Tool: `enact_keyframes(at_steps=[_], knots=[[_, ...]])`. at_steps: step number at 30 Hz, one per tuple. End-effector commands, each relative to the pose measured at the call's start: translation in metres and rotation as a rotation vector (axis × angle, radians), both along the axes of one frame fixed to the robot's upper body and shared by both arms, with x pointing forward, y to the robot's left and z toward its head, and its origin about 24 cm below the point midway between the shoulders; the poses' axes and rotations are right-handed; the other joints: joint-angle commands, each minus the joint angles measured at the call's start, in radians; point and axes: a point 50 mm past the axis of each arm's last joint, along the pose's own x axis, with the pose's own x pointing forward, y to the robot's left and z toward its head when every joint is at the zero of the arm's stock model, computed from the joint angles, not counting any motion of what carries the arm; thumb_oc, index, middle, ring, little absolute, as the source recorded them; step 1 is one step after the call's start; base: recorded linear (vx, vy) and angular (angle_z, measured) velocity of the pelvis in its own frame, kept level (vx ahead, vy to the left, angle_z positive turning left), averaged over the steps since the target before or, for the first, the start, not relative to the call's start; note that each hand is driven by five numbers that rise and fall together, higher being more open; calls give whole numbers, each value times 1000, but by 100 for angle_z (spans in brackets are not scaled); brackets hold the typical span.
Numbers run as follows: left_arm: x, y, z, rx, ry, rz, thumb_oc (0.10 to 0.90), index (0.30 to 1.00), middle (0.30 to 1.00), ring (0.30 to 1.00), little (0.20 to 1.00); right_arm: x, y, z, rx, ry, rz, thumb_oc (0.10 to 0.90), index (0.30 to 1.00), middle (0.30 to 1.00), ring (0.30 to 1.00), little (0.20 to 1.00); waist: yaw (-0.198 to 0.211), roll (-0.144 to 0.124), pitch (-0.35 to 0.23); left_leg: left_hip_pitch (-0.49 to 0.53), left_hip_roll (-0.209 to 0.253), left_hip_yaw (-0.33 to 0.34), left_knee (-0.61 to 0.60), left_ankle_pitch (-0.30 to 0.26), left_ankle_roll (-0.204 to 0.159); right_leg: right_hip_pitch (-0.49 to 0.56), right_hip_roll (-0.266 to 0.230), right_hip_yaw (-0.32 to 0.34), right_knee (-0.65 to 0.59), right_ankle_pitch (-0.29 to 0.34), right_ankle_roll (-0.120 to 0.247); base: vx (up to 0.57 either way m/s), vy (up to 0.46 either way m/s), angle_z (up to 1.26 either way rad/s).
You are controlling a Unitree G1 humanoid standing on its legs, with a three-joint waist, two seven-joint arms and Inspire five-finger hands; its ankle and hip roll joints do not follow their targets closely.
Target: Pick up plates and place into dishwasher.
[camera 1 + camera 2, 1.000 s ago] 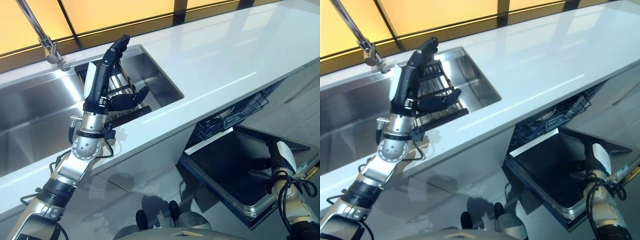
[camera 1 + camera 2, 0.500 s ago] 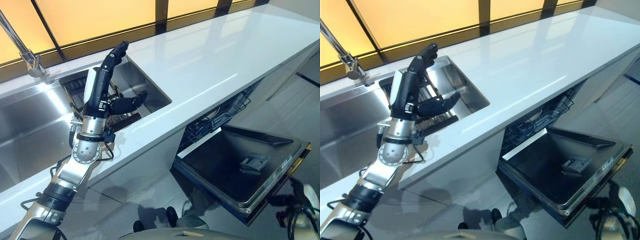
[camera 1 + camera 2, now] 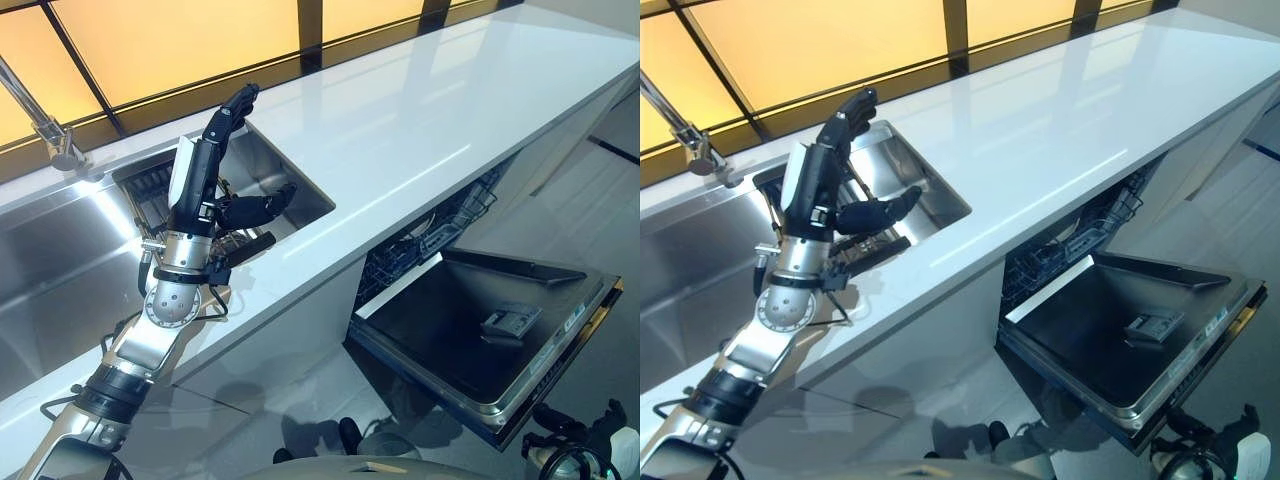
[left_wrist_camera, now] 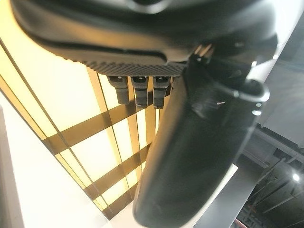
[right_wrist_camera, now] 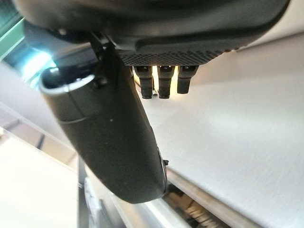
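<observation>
My left hand (image 3: 200, 170) is raised upright over the sink (image 3: 60, 270), fingers straight, thumb (image 3: 262, 206) spread out to the side, and it holds nothing. Below it a dark dish rack (image 3: 155, 190) sits in the sink; I cannot make out a plate in it. My right hand (image 5: 142, 28) hangs low at the bottom right corner of the eye views (image 3: 1250, 452), below the dishwasher door (image 3: 470, 330). Its fingers (image 5: 159, 80) look straight and bare. The dishwasher's wire rack (image 3: 430, 235) shows under the counter, its contents too dark to tell.
A long white counter (image 3: 400, 130) runs to the right of the sink. A faucet (image 3: 45, 130) stands at the far left. The dishwasher door lies folded down flat and juts out into the floor space at the right.
The camera has shifted. My right arm, a second ago over the dishwasher door, has dropped to the bottom right corner. My left hand keeps its raised pose over the sink.
</observation>
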Motion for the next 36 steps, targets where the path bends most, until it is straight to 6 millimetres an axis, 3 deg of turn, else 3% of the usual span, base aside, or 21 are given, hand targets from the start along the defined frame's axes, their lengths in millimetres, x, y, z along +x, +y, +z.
enact_keyframes(at_steps=[1,4,9,13,17,21,25,31,33,36], knots=[[2,-12,50,-51,-238,-96,800,900,900,900,900,-13,-41,21,-10,-306,-203,800,900,900,900,900,18,38,-32,18,-41,-29,7,-158,60,26,78,-17,12,-80,28,0,0,0],[2,-11,52,-54,-234,-114,800,900,900,900,900,-23,-46,14,99,-438,-236,800,900,900,900,900,29,40,-34,20,-42,-37,7,-158,58,31,75,-30,9,-81,25,4,-33,5],[6,-8,55,-48,-217,-129,800,900,900,900,900,-8,-28,0,418,-919,-72,800,900,900,900,900,46,38,-41,21,-44,-59,7,-157,57,37,71,-49,6,-85,15,5,-41,6],[9,-7,58,-42,-213,-133,800,900,900,900,900,-12,-9,-17,624,-976,34,800,900,900,900,900,57,31,-49,21,-43,-67,7,-157,54,39,68,-61,6,-89,13,0,-32,6],[10,-8,60,-34,-207,-137,800,900,900,900,900,-11,-7,-19,699,-954,113,800,900,900,900,900,64,25,-52,22,-43,-74,7,-156,51,40,67,-67,6,-90,12,-6,-26,1],[8,-11,60,-25,-203,-151,800,900,900,900,900,3,-2,-15,782,-973,252,800,900,900,900,900,75,21,-49,26,-44,-88,7,-155,51,47,64,-77,6,-91,8,-13,-33,3],[5,-16,59,-17,-208,-181,800,900,900,900,900,40,27,-8,984,-993,557,800,900,900,900,900,95,15,-47,30,-46,-111,7,-153,51,56,60,-95,6,-95,3,-27,-30,8],[4,-17,56,-7,-207,-201,800,900,900,900,900,84,45,23,1120,-1004,889,800,900,900,900,900,111,4,-49,31,-48,-131,7,-144,48,63,57,-110,6,-97,-3,-18,-11,0],[4,-17,56,-7,-206,-200,800,900,900,900,900,86,46,25,1123,-1009,904,800,900,900,900,900,111,3,-49,31,-48,-132,7,-144,48,63,57,-111,6,-97,-3,-9,1,-7],[5,-15,52,-5,-207,-201,800,900,900,900,900,117,54,57,1165,-1026,1113,800,900,900,900,900,122,-5,-48,33,-50,-142,7,-141,47,68,55,-117,6,-97,-5,-23,2,-30]])
